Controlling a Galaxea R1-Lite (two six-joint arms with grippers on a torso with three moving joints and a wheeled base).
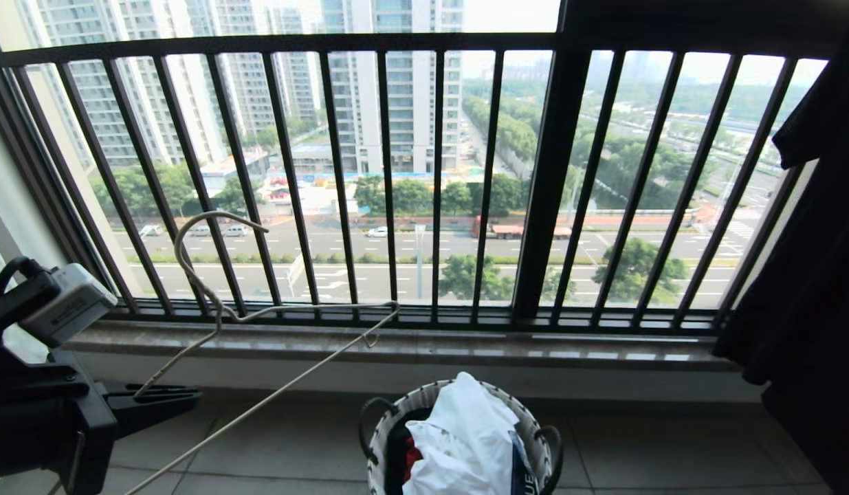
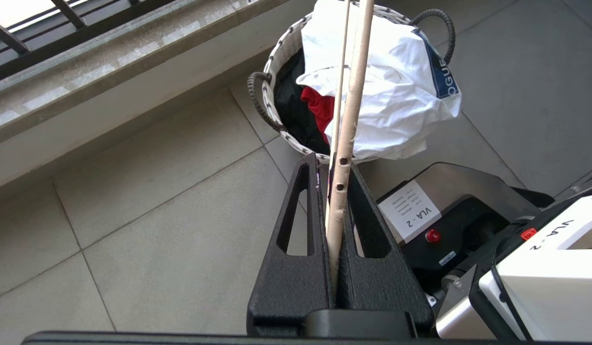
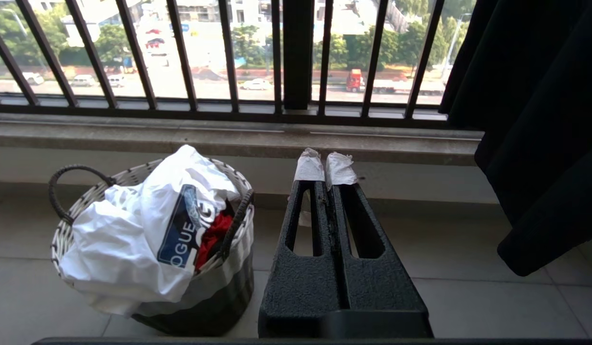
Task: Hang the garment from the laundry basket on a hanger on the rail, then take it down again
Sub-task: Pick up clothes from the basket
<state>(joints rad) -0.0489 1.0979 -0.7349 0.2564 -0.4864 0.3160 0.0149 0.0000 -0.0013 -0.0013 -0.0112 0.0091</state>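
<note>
Head view: I have the thin pale beige wire hanger (image 1: 273, 323) in my left gripper (image 1: 170, 397), low on the left, its long hook raised against the black barred window railing (image 1: 424, 179). The small round white woven laundry basket with dark loop handles (image 1: 386, 433) stands on the grey tiled floor (image 1: 293, 440) near the foot of the stone sill (image 1: 410, 344), the white T-shirt with the blue logo (image 1: 465, 440) heaped on top. No overhead rail shows.

Left wrist view: the jaws are clamped tight on the hanger's end, bar and wire running out over the basket. A red cloth (image 2: 319, 108) lies under the shirt.

Right wrist view: my right gripper (image 3: 325, 172) is closed on nothing, level with the sill, beside the basket. I judge the shirt comes next: I should pinch it at the collar, lift clear of the red cloth, and keep the hanger steady.
</note>
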